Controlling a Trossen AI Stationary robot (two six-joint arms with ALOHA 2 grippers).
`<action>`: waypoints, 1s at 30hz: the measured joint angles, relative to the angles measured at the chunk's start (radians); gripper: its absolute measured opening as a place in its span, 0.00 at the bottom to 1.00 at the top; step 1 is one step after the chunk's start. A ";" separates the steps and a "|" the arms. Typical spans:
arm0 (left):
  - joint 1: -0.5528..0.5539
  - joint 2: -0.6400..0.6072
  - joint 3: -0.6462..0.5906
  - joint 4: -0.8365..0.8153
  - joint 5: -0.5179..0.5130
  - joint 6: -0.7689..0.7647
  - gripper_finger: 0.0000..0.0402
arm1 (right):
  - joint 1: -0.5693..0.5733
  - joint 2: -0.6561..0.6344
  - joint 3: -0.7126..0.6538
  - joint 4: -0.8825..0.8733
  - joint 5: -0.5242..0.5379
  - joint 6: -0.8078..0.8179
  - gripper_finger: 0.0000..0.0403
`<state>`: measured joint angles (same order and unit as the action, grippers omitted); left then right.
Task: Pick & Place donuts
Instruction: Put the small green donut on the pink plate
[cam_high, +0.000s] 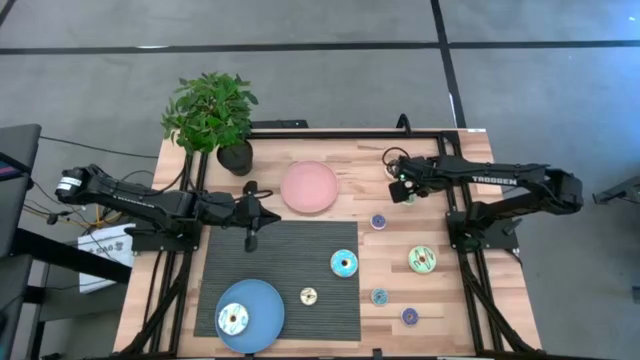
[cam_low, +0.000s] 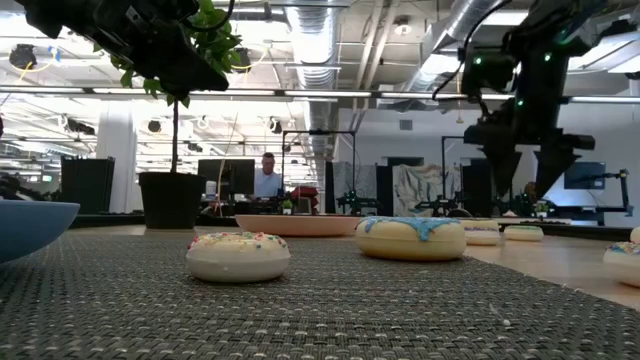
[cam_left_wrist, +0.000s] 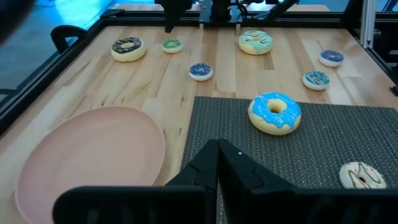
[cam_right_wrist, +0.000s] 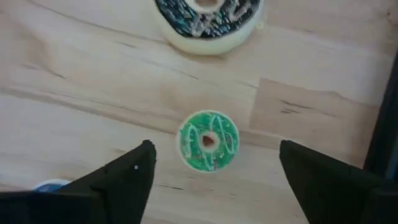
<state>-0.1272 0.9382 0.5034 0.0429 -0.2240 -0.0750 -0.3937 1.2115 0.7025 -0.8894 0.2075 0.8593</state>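
While the right gripper (cam_right_wrist: 211, 171) is held wide apart above the small green donut (cam_right_wrist: 209, 140), it must be lowered and closed.

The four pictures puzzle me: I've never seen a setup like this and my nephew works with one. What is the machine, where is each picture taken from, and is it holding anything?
It is a robot with two dark arms at a wooden table. One picture looks straight down, one looks level across the tabletop, and one comes from a camera on each wrist.

On the table lie small toy donuts, a pink plate, a blue plate holding one donut, a dark mat and a potted plant.

The right gripper hangs above a small green donut, jaws open, holding nothing. The left gripper waits at the mat's far edge by the pink plate, jaws shut and empty.
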 joint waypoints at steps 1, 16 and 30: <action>0.000 0.000 0.000 0.000 -0.004 0.000 0.00 | -0.004 0.010 -0.006 0.000 -0.001 -0.002 0.85; 0.000 0.000 0.000 0.000 -0.018 -0.016 0.00 | -0.042 0.208 -0.021 0.120 -0.105 -0.045 0.80; 0.000 0.000 0.000 -0.001 -0.018 -0.023 0.00 | -0.086 0.231 -0.021 0.119 -0.140 -0.071 0.68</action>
<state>-0.1272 0.9382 0.5037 0.0422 -0.2422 -0.0982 -0.4799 1.4422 0.6815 -0.7700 0.0677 0.7878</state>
